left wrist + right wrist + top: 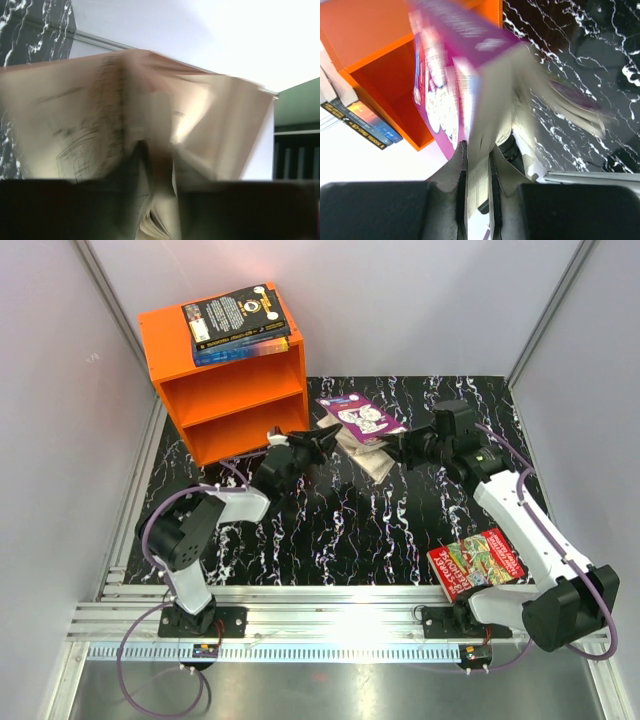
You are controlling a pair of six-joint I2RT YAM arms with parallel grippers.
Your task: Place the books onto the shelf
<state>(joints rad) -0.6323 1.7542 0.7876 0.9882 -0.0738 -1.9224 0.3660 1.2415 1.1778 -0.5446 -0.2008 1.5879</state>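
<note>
My right gripper (477, 152) is clamped on the purple-covered book (445, 75), holding it over the table (380, 530) towards the middle of its far edge. My left gripper (322, 440) sits at that book's fanned pages, but blur hides whether it grips. The orange shelf (235, 400) stands at the far left corner, with the black book (235, 310) stacked on the blue book (245, 348) on its top. The red book (477, 562) lies near the near right corner.

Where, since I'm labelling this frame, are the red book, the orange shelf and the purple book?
red book (478, 562), top view, middle of its cover.
orange shelf (165, 333), top view, bare part of its top.
purple book (362, 416), top view, its upturned cover.
</note>
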